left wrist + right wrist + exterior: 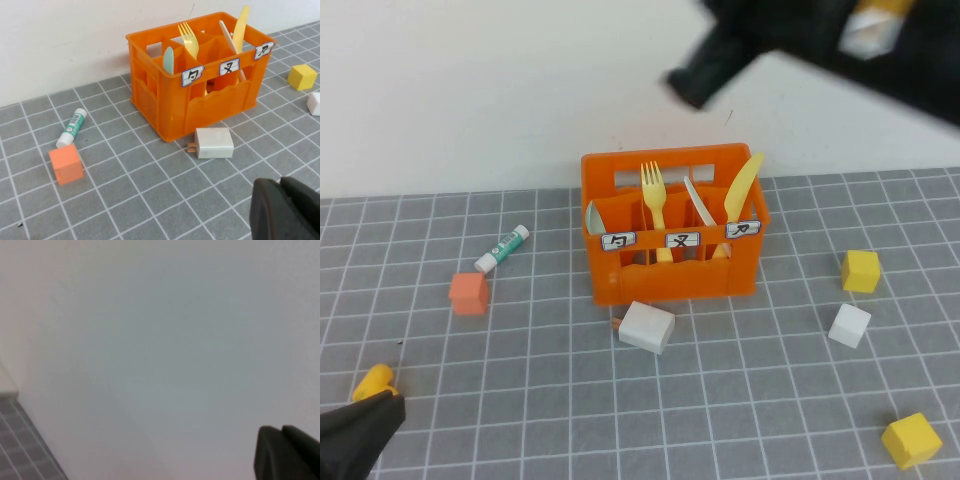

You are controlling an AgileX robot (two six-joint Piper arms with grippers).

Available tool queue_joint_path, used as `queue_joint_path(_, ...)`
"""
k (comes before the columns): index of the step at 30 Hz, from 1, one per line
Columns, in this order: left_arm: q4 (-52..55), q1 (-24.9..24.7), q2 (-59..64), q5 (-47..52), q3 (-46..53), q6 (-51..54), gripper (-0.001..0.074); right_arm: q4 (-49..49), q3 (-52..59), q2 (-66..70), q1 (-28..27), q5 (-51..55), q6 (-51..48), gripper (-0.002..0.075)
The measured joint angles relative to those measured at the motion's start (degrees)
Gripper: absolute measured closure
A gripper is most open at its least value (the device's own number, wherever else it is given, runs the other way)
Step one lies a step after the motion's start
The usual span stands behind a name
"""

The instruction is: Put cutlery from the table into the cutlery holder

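Observation:
The orange cutlery holder (670, 265) stands on the grid table (520, 400) near the wall. In it stand the pale yellow fork (653, 190), the cream-white knife (698, 203), the pale yellow knife (744, 185) and the mint-green spoon (168, 60), which sits in the left compartment. My left gripper (280, 205) is shut and empty, raised above the table's near left corner. My right gripper (282, 447) is shut and empty, raised high above the holder's far right and facing the white wall; it shows in the high view (705, 80).
A white plug block (647, 327) lies just in front of the holder. A glue stick (501, 248) and a small orange cube (469, 292) lie to its left. Two yellow cubes (860, 270) (911, 439) and a white cube (849, 324) lie to its right.

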Motion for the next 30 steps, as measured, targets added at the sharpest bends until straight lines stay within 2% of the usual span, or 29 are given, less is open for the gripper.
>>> queue_joint_path(5,0.1,0.0,-0.09,-0.71,0.04,-0.13,0.0735,-0.12,0.0,-10.76,0.0,14.66,-4.01,0.0727)
queue_joint_path(12,0.18,0.0,-4.04,-4.07,0.26,-0.14,0.0735,-0.25,3.09,-24.54,0.0,27.54,-7.88,0.0727)
queue_joint_path(22,1.07,0.0,-8.38,-8.54,5.3,0.07,0.0735,-0.25,29.37,-46.7,0.0,31.07,-7.8,0.0727)
queue_joint_path(30,1.98,0.0,-8.5,-8.92,5.82,0.07,0.0735,-0.25,50.33,-63.38,0.0,35.59,2.02,0.0727)
